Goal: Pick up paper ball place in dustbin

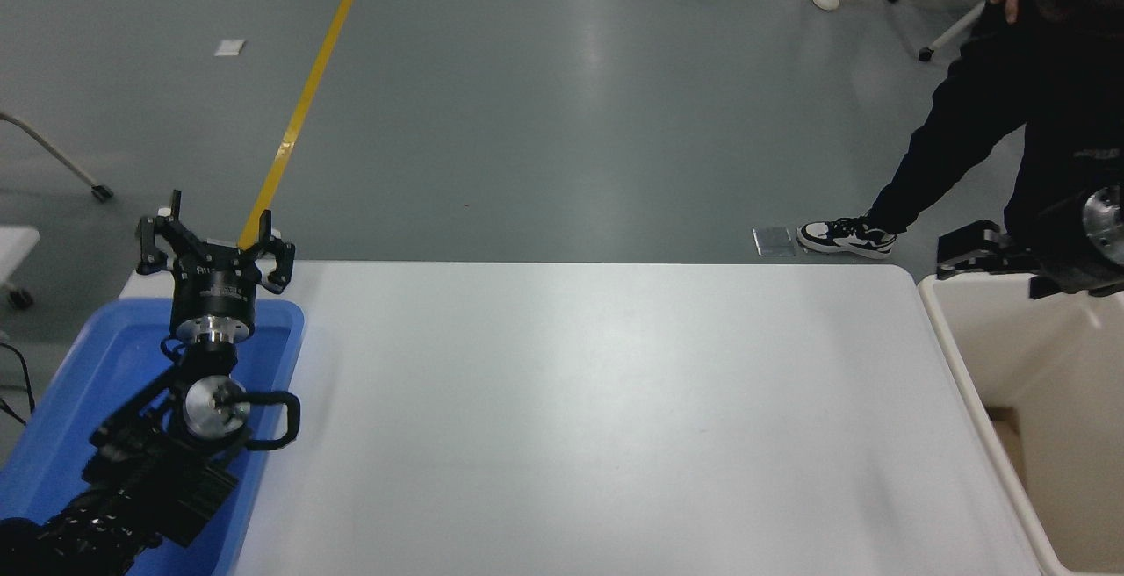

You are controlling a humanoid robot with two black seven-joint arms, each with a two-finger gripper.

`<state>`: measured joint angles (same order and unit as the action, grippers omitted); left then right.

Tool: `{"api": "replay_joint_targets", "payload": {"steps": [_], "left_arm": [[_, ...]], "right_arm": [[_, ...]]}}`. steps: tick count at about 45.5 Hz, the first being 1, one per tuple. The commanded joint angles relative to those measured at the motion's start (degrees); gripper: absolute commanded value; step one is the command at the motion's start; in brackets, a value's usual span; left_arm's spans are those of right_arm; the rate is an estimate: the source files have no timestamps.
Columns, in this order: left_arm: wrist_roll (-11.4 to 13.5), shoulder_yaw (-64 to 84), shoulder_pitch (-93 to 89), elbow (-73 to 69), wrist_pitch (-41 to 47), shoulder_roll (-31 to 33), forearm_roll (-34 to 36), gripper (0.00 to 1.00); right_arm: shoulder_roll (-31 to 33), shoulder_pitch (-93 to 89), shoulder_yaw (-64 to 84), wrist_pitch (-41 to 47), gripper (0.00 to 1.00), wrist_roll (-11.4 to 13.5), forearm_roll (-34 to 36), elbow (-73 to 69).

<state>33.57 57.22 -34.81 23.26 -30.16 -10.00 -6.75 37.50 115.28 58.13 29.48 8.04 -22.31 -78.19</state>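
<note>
The dustbin (pixel 957 356) is a cream-beige bin at the table's right end, cut off by the picture's right edge. The paper ball does not show; the part of the bin's inside that I see holds no wad. My right gripper (pixel 953 258) hangs above the bin's far left corner, dark against a person's black trousers, with no paper showing on it. My left gripper (pixel 215 238) is open and empty, parked over the far end of the blue tray (pixel 83 400).
The white table (pixel 597 418) lies between the tray and the bin. A person in black trousers and black-and-white shoes (pixel 847 238) stands beyond the table's far right corner, close to my right gripper.
</note>
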Motion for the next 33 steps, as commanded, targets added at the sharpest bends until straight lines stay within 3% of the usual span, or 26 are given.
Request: {"api": "replay_joint_targets", "payload": {"steps": [1,17,33], "left_arm": [[0.0,0.0,0.0,-0.1,0.0,0.0,0.0,0.99],[0.2,0.0,0.0,-0.1,0.1,0.1,-0.2,0.99],[0.2,0.0,0.0,-0.1,0.1,0.2,-0.2,0.99]], "right_arm": [[-13.9,10.4,3.9,3.2,1.00,0.0,9.6,-7.9],[-24.5,10.6,3.7,6.2,1.00,0.0,18.3,-8.5],[-26.0,10.7,4.7,6.6,1.00,0.0,22.2,-9.6]]}}
